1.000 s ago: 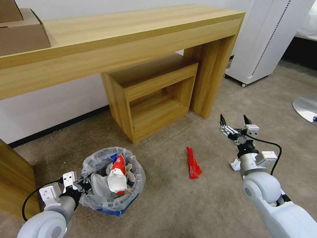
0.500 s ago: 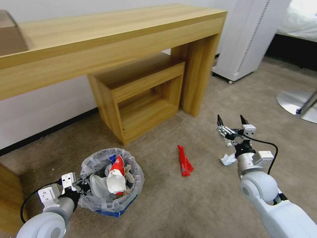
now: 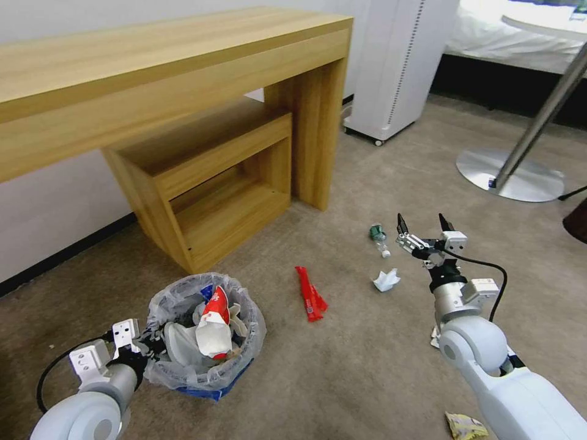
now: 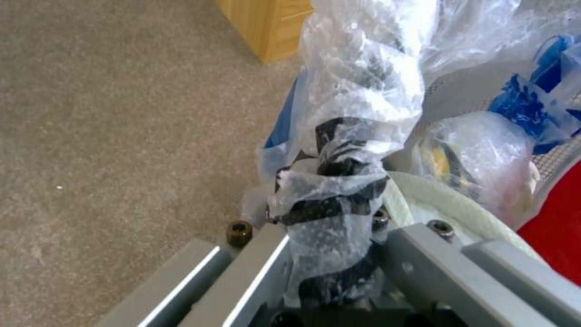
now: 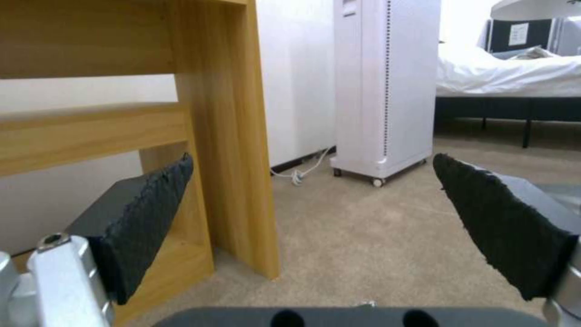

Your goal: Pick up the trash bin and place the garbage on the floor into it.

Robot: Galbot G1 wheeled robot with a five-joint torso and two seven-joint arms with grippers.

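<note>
The blue bin (image 3: 211, 342), already stuffed with trash, is being gripped at its bag-covered rim by the left gripper (image 3: 145, 343), low on the carpet. The right gripper (image 3: 423, 227) is being held wide open above a crumpled paper (image 3: 386, 280), bottle (image 3: 379, 238) and red wrapper (image 3: 310, 293).

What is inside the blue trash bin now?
Inside the trash bin, over its clear plastic bag, lie a red and white wrapper and a white slipper. What sits lower is covered. The left gripper grips the rim.
</note>
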